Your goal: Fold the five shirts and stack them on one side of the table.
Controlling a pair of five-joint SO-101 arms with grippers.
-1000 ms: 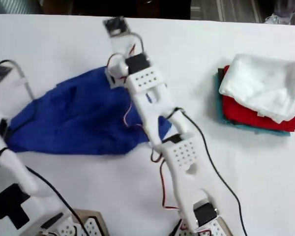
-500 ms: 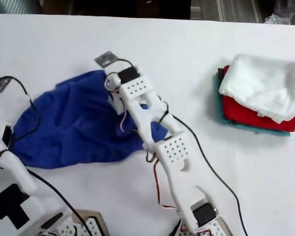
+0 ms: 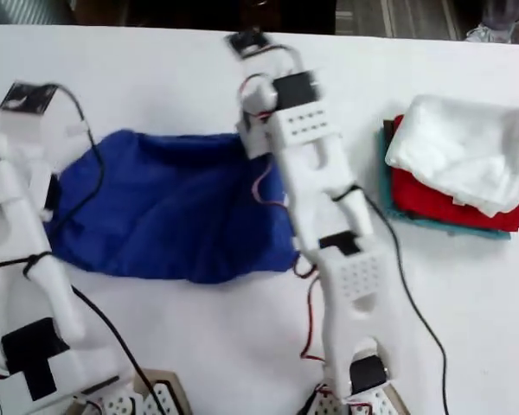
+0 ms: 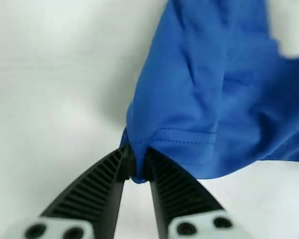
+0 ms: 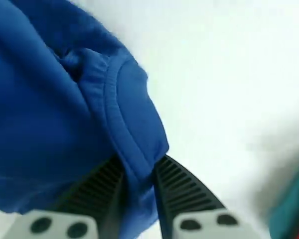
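Blue shirt lies rumpled on the counter, stretched between both arms. The folded stack sits well apart from it.

Left wrist view: left claw is clamped on a hem corner, with only a sliver of cloth between the tips and the rest fanning out beyond them. This bite is thin, so a hard pull apart would likely slip the corner out.

Right wrist view: right claw is pinched over the ribbed collar, with the shirt body bunched just beside the tips. Extra layers may be caught there, so the fold could come out skewed. The black cable draped over the shirt might also snag and drag it.
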